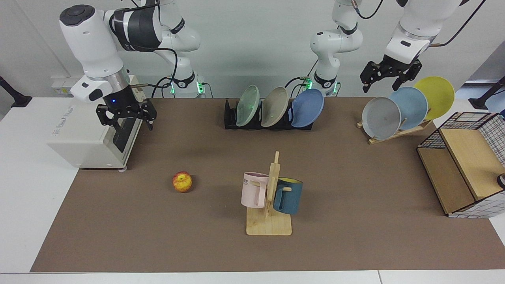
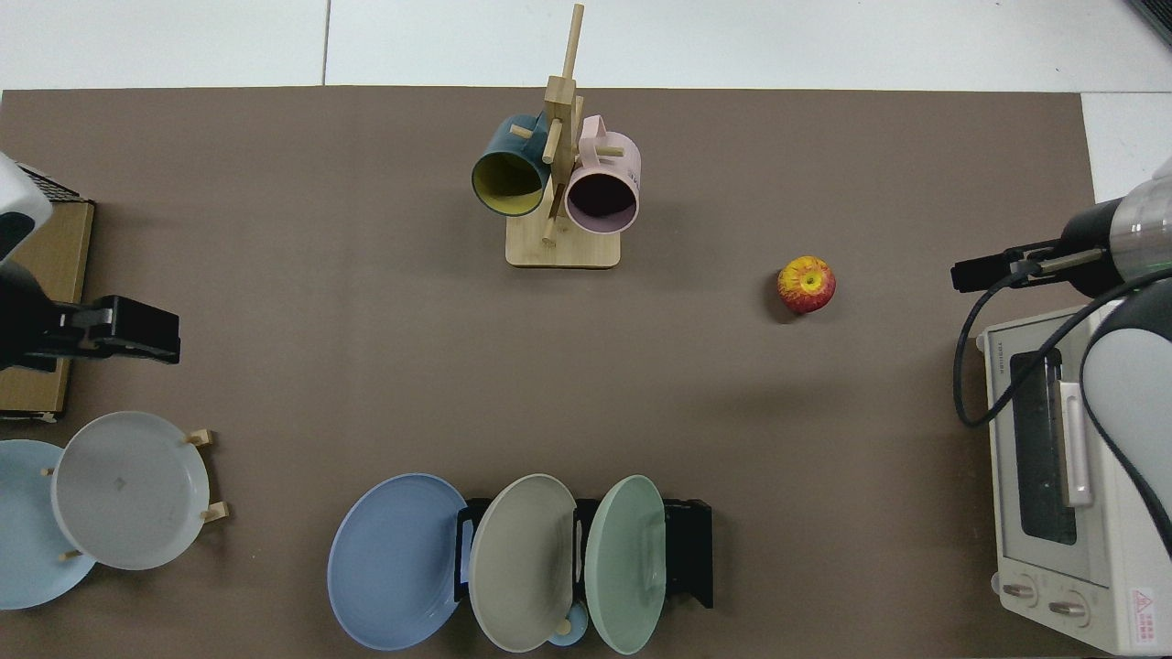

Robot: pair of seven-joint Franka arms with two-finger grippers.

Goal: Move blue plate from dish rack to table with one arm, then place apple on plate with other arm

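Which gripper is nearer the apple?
Right. The right gripper hangs over the toaster oven, close beside the apple; the left gripper hovers near the far wooden plate stand.

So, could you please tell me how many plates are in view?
6: the green plate, beige plate and blue plate in the dish rack; grey, sky-blue and yellow on the wooden stand.

I read "ME" in dark letters on pink mug (image 1: 254,190), hanging on mug tree (image 1: 272,197); rest of word hidden behind handle. Toaster oven (image 1: 92,138) carries grey lettering on side panel, too blurred for me to read. From above, small brand word along oven's front edge (image 2: 998,361) and red warning triangle sticker near knobs (image 2: 1140,599), wording beside it not legible. No other text I can make out.
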